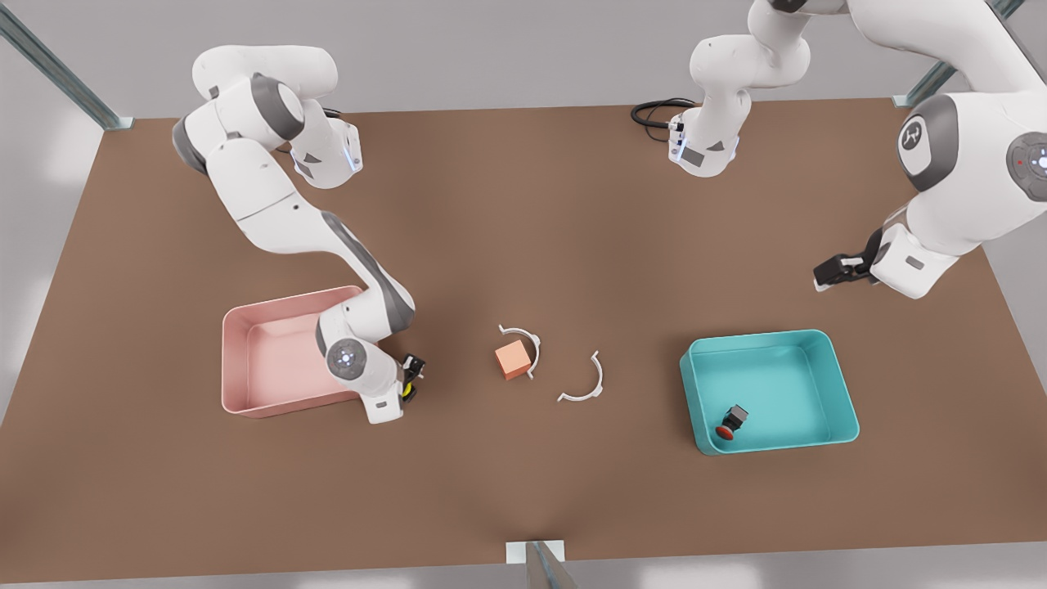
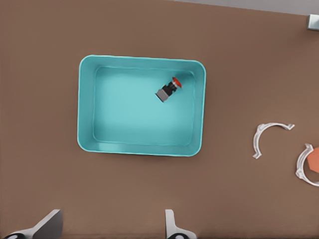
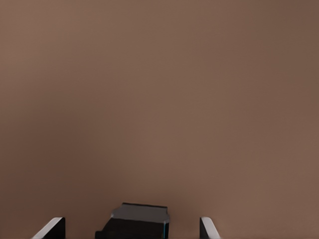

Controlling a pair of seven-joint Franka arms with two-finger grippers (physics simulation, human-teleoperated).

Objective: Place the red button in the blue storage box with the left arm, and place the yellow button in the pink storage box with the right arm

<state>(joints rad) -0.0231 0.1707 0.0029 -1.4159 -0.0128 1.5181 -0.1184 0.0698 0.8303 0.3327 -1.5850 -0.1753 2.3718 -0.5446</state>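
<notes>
The red button (image 1: 726, 429) lies tipped on its side inside the blue storage box (image 1: 765, 337), near a corner; the left wrist view shows the red button (image 2: 171, 87) and the blue storage box (image 2: 142, 59) from above. My left gripper (image 1: 828, 273) (image 2: 110, 225) hangs open and empty, high and a little behind that box. My right gripper (image 1: 411, 380) (image 3: 130, 228) is low over the table just off the pink storage box (image 1: 270, 312), at the corner on the front view's right. It is open, with the yellow button (image 1: 406, 390) (image 3: 134, 222) between its fingers, a gap on each side.
An orange cube (image 1: 512, 360) sits mid-table inside a white arc-shaped piece (image 1: 523, 335). A second white arc (image 1: 585, 386) lies between the cube and the blue box. A black cable (image 1: 654, 110) coils at the far edge. Bare brown table surrounds both boxes.
</notes>
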